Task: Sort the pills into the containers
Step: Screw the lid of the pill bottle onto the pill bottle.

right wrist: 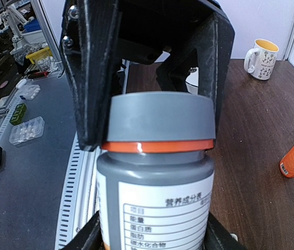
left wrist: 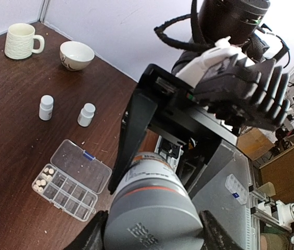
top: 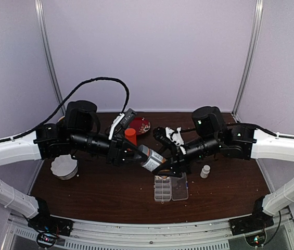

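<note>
Grey bottle [top: 151, 159] is held off the surface [top: 105, 195] between both arms, tilted, over the middle and just on the far side of the organiser [left wrist: 77, 201].

- Right claw [right wrist: 152, 237]: clamped on the labelled body.
- Left claw [right wrist: 154, 125]: seated around the cap [right wrist: 160, 109], fingers against both sides, so read as gripping it.
- Cap is on, with an orange ring visible beneath it.

Organiser is lying near the middle of the near edge, with its lid [left wrist: 80, 162] folded open beside it. Pills [left wrist: 43, 175] are seen only in the compartments at one end. The other compartments look empty. Pale specks are noted on the surface next to it, too small to identify.

Step in hand is judged to be unscrewing the cap. Sorting is barely started.

Risks:
- Bottle is tilted. If the cap is freed at this angle, contents could be dumped across several compartments or onto the surface.
- Cap and body are smooth and round. If torque is applied with a weak grip on either side, the bottle could be spun in the right claw instead of the cap being loosened.
- If either grip is lost, the bottle would be dropped close to the open organiser, and the pills already in it could be scattered.
- Orange bottle [top: 130, 136] stands just behind the left claw and could be knocked over by wrist rotation.
</note>
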